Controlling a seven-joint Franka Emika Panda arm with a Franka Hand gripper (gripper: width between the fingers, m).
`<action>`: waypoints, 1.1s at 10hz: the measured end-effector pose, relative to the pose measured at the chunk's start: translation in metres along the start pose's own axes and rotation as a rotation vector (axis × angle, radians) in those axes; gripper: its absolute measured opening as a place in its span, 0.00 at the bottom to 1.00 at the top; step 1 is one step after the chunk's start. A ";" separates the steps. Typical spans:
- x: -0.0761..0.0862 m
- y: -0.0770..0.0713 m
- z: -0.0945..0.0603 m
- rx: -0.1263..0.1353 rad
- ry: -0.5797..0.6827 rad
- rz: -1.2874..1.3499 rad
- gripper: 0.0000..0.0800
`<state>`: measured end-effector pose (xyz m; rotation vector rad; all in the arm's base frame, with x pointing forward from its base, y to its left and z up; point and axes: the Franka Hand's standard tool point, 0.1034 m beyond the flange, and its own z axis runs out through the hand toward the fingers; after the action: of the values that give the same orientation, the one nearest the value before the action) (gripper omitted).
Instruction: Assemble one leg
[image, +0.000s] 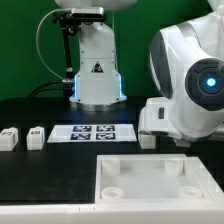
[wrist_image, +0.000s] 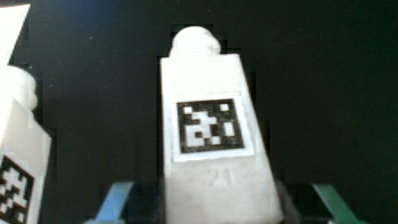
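Observation:
In the wrist view a white leg (wrist_image: 210, 110) with a black-and-white tag lies lengthwise between my fingers, its rounded tip pointing away. My gripper (wrist_image: 222, 205) is closed on the leg, and the blue left fingertip (wrist_image: 121, 200) and the green right fingertip (wrist_image: 326, 200) hold its sides. A second leg (wrist_image: 18, 140) lies beside it at the picture's edge. In the exterior view, part of a leg (image: 148, 140) shows under the arm's white body (image: 190, 80). The fingers are hidden there.
The large white square plate (image: 150, 180) with round sockets lies at the front. The marker board (image: 92, 132) lies mid-table. Two more legs (image: 8, 138) (image: 36, 137) lie at the exterior view's left. The robot base (image: 95, 70) is behind.

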<state>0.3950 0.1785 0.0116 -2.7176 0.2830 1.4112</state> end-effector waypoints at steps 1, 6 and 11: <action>0.000 0.000 0.000 0.000 0.000 0.000 0.36; -0.018 0.018 -0.065 0.033 0.017 -0.007 0.37; -0.038 0.008 -0.135 0.041 0.248 -0.018 0.37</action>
<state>0.4806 0.1559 0.1212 -2.8527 0.2956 1.0505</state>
